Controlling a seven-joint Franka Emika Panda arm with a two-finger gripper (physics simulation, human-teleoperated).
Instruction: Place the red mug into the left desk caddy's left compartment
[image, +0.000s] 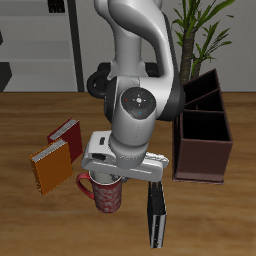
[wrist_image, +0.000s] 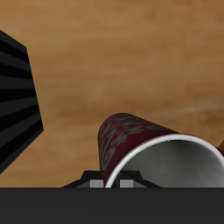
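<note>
1. Nearest the exterior camera, an upright black book (image: 156, 217) stands close to the table's front edge, just beside the red ceramic mug with a mottled pale floral pattern (image: 105, 193).
2. The red mug sits directly under the two-finger gripper (image: 112, 176); its red loop handle points toward the orange book. Whether it rests on the wooden table (image: 30, 215) or hangs just above it cannot be told.
3. In the wrist view the mug (wrist_image: 144, 144) fills the area right at the gripper's base, showing its white inner rim and patterned wall, with the black book (wrist_image: 16, 96) close alongside.
4. The gripper reaches down onto the mug's rim, but the fingertips are hidden by the hand's white body, so I cannot tell whether the jaws are spread or pinching the mug.
5. Beside the mug, on the side away from the black book, an orange book stands tilted, and a dark red book (image: 66, 132) lies just behind it, farther back.
6. The desk caddy, a dark maroon-brown rectangular box with inner dividers (image: 205, 135), stands well apart from the mug, beyond the arm and farther back on the table.
7. A potted green plant (image: 205, 30) rises behind the caddy.
</note>
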